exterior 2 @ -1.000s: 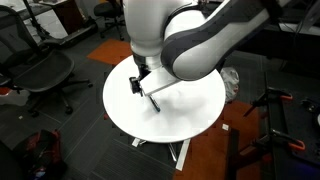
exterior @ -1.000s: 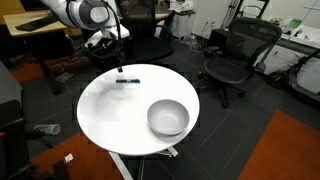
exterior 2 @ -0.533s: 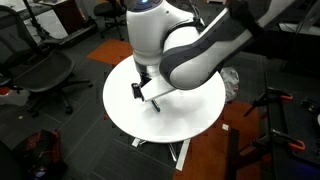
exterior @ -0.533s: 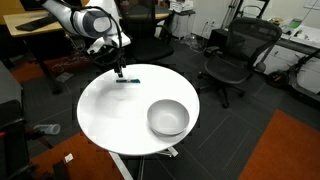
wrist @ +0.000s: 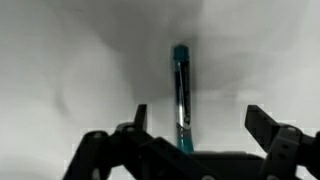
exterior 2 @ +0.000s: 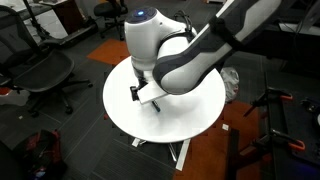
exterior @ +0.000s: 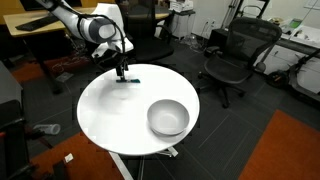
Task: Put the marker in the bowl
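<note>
Two spread-apart fingers (wrist: 262, 124) of the gripper (wrist: 200, 122) straddle the marker (wrist: 180, 85), its lower end hidden behind the gripper's body.

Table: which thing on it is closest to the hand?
The marker, lying flat directly beneath the open hand; the bowl stands well apart from it.

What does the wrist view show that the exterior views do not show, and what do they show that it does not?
Only the wrist view: the gripper is open, and the marker lies between its fingers. Only an exterior view: the bowl standing on the table, well apart from the marker, and an office chair behind. Both: the marker, the gripper above it and the white table.
</note>
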`<state>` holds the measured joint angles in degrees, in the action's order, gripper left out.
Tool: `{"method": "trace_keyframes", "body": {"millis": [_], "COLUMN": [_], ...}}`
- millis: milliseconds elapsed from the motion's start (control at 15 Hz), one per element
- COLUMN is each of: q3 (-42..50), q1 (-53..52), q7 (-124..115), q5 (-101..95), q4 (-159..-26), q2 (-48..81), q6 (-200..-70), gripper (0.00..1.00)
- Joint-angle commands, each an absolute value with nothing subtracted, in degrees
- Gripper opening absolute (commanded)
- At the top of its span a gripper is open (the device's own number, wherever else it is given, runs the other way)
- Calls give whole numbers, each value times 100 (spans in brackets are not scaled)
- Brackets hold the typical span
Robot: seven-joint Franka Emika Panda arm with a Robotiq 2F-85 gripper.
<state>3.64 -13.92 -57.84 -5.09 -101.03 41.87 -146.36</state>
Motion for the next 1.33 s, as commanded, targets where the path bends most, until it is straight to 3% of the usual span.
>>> {"method": "trace_keyframes", "body": {"millis": [0,333,400,533,1067,1133,1267], "q3": [402,412,421,433,453,462,498], "q1": [-1392,-1376,-1379,-1379,-1361,-1359,-1340], "q7": [-5669,-5645,-5657,-5661,-5659,-5657,-5649], "q5": [-337,-307,-301,-287,-182,-176,-184], "q4": [-9754,-9495,-9450,-9383,-9243,-9271,-9430], "q2": [4463,4720,4762,4829,4906,4869,4717], "q6": [-14637,-14584,-14584,-14584,-14585,-14557,-14536], "gripper": [100,100,75,68,5,1,5]}}
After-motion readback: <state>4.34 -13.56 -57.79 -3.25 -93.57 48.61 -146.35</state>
